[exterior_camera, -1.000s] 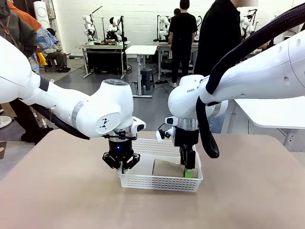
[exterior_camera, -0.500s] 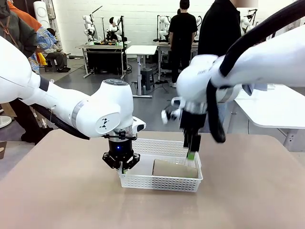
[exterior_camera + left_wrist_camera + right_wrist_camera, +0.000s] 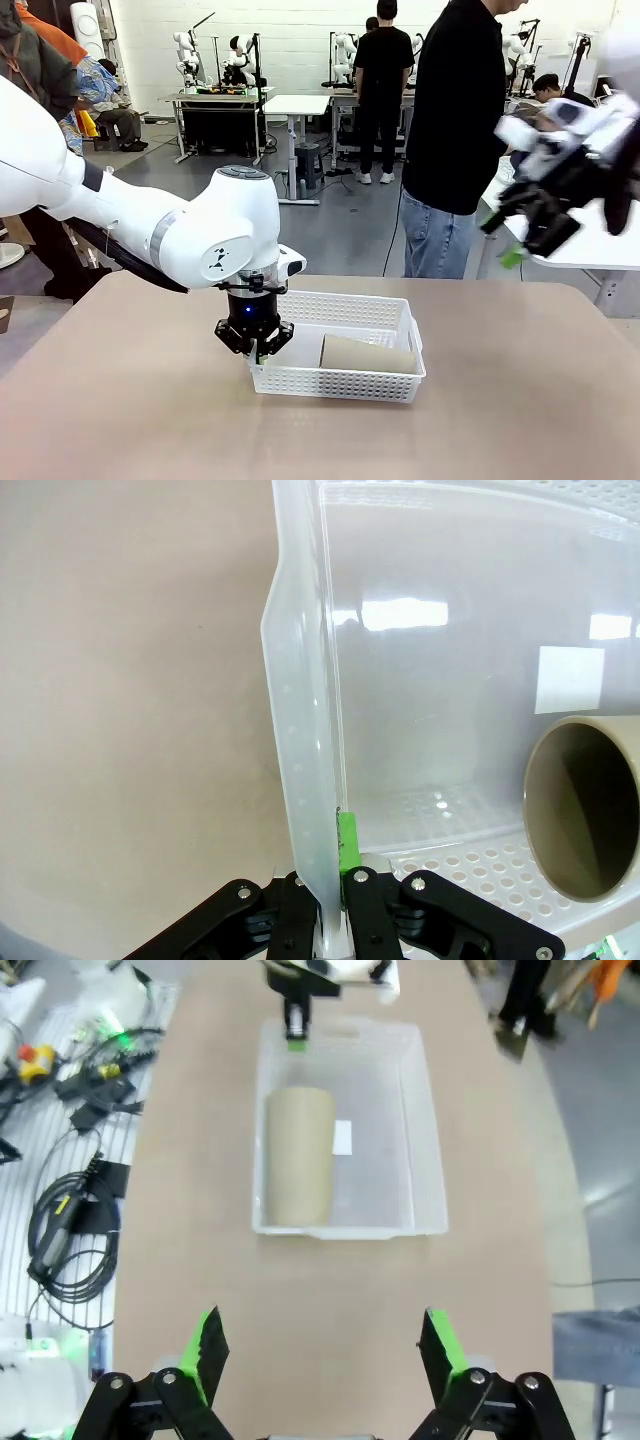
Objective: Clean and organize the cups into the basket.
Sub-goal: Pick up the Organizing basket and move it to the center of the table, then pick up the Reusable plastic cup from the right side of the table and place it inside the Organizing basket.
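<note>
The tan table (image 3: 120, 400) offers open surface on every side of the white, lattice-walled basket (image 3: 340, 385) near its centre. One brown matte cup (image 3: 365, 354) lies on its side in the basket's right half; the left wrist view shows its round open mouth. The left gripper (image 3: 258, 350) is clamped on the basket's left end wall. The right gripper (image 3: 325, 1345), jaws apart, hangs high beyond the basket's right end.

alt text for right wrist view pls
A tan-brown matte tumbler lies on its side in a shallow white plastic basket on a beige table, seen from above past the open right pincer. The left pincer clamps the basket's far end wall.
</note>
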Motion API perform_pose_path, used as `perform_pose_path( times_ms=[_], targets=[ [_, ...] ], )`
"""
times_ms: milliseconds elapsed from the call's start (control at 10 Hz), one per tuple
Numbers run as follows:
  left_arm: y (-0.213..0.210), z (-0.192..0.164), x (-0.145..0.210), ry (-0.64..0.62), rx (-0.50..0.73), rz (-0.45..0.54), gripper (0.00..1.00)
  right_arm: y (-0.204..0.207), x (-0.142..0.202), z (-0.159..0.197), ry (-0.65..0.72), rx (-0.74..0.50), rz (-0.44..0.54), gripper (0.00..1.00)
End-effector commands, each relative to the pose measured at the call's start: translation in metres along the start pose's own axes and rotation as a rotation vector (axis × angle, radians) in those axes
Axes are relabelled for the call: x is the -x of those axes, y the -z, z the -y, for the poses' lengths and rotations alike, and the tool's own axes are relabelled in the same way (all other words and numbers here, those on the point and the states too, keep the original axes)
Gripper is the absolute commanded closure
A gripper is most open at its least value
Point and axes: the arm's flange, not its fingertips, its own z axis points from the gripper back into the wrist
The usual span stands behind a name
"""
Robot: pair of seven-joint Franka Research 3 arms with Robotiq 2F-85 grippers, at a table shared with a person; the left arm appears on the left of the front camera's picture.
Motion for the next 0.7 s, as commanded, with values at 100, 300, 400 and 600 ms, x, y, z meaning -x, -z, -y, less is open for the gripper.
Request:
perform_pose_path(
  times_ms=[100,300,400,600],
  targets=[
    [0.002,0.001,0.002,0.000,-0.004,-0.004,1.00,-0.026,0.083,-0.031,-0.030,0.019,0.176,0.00],
    [0.002,0.001,0.002,0.000,-0.004,-0.004,1.00,-0.049,0.144,-0.039,0.094,0.127,0.402,0.00],
    [0.002,0.001,0.002,0.000,-0.004,-0.004,1.00,-0.055,0.166,-0.042,0.155,0.152,0.487,0.00],
    [0.002,0.001,0.002,0.000,-0.004,-0.004,1.00,-0.056,0.194,-0.043,0.230,0.172,0.576,0.00]
  ],
)
